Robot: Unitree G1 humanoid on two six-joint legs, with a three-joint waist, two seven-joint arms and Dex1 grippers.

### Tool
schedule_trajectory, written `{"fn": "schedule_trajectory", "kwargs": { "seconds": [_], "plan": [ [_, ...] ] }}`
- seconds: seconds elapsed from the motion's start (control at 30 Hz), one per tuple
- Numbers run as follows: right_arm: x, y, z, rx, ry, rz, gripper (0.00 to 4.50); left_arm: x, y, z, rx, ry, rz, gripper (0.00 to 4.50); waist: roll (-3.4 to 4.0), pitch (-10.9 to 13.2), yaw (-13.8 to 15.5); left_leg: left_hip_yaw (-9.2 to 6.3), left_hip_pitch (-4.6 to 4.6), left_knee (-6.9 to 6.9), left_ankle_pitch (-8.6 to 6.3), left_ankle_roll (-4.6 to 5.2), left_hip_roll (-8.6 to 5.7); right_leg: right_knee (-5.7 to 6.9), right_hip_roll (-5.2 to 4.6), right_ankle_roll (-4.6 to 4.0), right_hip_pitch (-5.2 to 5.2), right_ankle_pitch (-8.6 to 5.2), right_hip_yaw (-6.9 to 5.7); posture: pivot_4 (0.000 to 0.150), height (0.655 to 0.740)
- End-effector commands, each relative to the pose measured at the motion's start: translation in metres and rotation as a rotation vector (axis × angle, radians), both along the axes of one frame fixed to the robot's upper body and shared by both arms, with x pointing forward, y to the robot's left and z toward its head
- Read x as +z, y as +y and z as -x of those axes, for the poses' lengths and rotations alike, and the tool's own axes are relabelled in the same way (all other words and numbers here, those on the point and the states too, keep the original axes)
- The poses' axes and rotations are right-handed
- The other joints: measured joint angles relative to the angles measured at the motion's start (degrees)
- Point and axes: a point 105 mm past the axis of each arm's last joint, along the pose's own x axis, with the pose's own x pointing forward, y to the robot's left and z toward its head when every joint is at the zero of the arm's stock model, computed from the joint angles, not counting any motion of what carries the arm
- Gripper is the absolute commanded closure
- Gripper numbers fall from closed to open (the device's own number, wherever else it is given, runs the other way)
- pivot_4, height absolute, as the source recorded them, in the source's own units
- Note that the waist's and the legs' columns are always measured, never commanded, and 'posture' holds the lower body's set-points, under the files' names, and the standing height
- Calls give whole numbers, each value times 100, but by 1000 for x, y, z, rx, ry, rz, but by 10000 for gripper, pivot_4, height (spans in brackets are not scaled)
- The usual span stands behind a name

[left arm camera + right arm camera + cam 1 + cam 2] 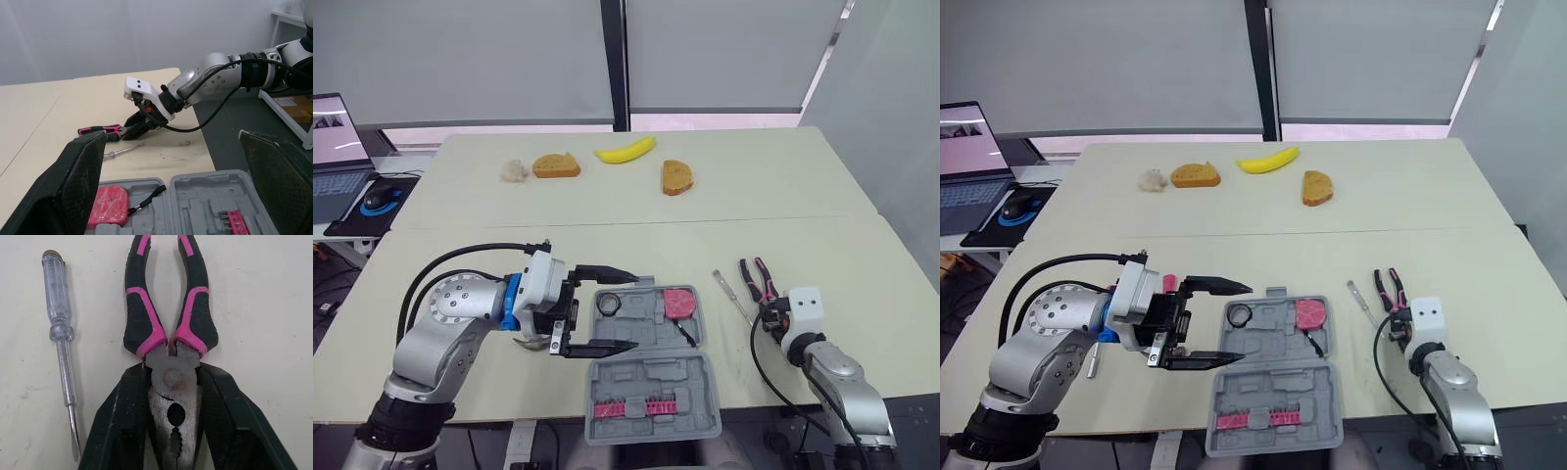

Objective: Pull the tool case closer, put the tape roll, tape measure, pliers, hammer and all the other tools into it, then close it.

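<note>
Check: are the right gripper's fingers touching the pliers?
Touching. The right wrist view shows both fingers of the right gripper pressed against the pliers at the metal head, with no gap on either side.

Silver-grey arms, black fingers.
The left arm has rounded shells, a blue wrist ring and a looping black cable behind the left gripper; a white block sits behind the right gripper.

Far half of my table, in a row from my left: a white lump, a bread slice just beside it, a banana, a second slice. Off the table to my left: an open laptop and a mouse on a dark mat.
</note>
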Motion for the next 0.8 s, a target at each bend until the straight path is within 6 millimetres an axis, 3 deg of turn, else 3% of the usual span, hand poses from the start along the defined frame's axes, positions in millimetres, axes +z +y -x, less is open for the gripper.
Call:
{"fn": "schedule_trajectory", "kwargs": {
  "seconds": [0.03, 0.3, 0.57, 0.67, 0.8],
  "plan": [
    [6, -2, -1, -19, -28, 8, 32624, 2, -1, -1, -1, -29, 3, 0, 0, 0, -7, 0, 0, 0, 0, 0, 0, 0, 0, 0, 0, 0, 0, 1500, 7400],
    [17, -11, 0, -49, -76, 11, 32623, 6, 9, -3, 57, -2, -5, 0, 0, 0, -7, -1, -1, 0, 0, 0, -2, 1, -1, 0, 0, 0, 0, 1500, 7400],
    [54, -15, -6, 31, -171, 68, 32623, 6, 22, -14, 188, -4, 17, 0, 6, 4, -24, 0, -1, 0, 0, 0, -1, 4, -1, 0, -3, 0, 1, 1500, 7400],
    [69, -11, -6, 118, -180, 101, 32623, 8, 36, -18, 245, -4, -5, 0, 11, 7, -26, 0, -1, 0, 0, 0, 0, 8, 0, 0, -4, 0, 0, 1500, 7400],
    [95, 11, -1, 379, -174, 193, 32623, 4, 64, -19, 326, 16, -69, 0, 19, 12, -49, 3, -2, 0, 0, 1, 0, 8, 0, 0, -7, -1, 3, 1500, 7400]
  ]
}}
